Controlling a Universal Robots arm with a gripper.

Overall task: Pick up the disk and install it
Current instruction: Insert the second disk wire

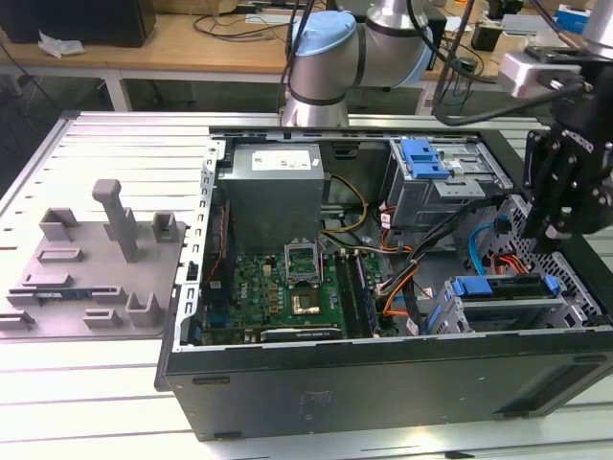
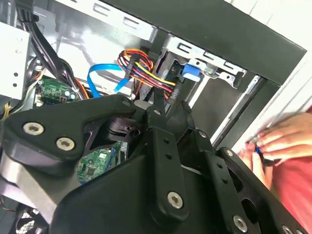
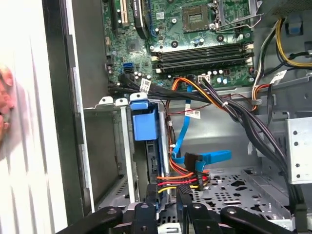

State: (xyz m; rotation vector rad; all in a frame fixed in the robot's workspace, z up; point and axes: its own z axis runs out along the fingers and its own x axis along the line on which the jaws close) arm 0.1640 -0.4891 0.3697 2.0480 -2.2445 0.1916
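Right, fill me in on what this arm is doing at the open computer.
The robot arm's pincer hangs over the open computer case, on the exterior view's right, above the drive cage. In the first wrist view, what looks like the disk in its blue carrier stands edge-on in that cage, just ahead of the pincer. Nothing shows in the pincer's grasp. A person's hand rests at the case's outer edge.

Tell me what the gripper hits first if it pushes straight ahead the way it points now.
Most likely the red, yellow and black wire bundle plugged in beside the blue-framed disk in its bay, directly ahead of the gripper in the first wrist view. Depth is unclear.
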